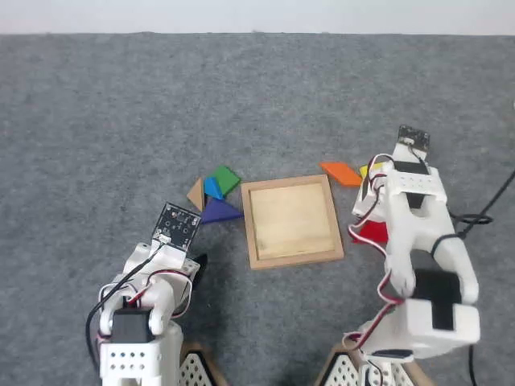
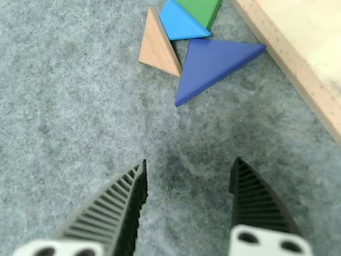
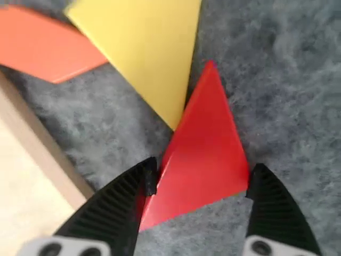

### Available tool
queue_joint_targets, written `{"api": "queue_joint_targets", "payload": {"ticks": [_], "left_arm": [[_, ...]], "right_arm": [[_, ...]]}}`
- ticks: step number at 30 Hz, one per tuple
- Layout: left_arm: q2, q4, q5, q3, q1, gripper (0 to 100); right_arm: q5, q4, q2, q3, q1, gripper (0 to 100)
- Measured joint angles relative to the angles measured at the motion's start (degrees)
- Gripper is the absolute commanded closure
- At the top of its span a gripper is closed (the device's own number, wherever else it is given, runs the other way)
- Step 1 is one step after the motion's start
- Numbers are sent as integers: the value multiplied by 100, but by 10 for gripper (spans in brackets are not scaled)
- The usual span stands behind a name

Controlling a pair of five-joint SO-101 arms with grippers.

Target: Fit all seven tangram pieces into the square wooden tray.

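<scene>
High view looks down over the table (image 1: 121, 96); 2 wrist views (close, low) catch the tray (image 1: 291, 181).

High view: the right arm (image 1: 418, 233) covers most of the red triangle (image 1: 374, 235) and the yellow triangle (image 1: 368, 170), at 3 and 2 o'clock of the wooden tray (image 1: 294, 259); only slivers show. Left wrist view: green piece (image 2: 201, 9) and tray cut by pic edge. Right wrist view: orange piece (image 3: 37, 45), yellow triangle and tray cut too.
</scene>
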State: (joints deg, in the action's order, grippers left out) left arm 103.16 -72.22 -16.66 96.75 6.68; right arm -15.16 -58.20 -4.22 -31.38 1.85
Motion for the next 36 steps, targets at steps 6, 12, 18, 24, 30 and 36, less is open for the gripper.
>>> {"api": "queue_joint_targets", "payload": {"ticks": [6,12,18,24,30,36], "left_arm": [[0,0,0,0,0,755],[0,0,0,0,0,755],[0,0,0,0,0,755],[0,0,0,0,0,755],[0,0,0,0,0,755],[0,0,0,0,0,755]], "right_arm": [[0,35,-343,158,0,742],[-9,-79,-396,229,0,769],[-9,-211,-396,255,62,728],[-26,-431,-413,281,167,716],[-26,-484,-448,281,176,714],[-26,-607,-334,273,299,714]]}}
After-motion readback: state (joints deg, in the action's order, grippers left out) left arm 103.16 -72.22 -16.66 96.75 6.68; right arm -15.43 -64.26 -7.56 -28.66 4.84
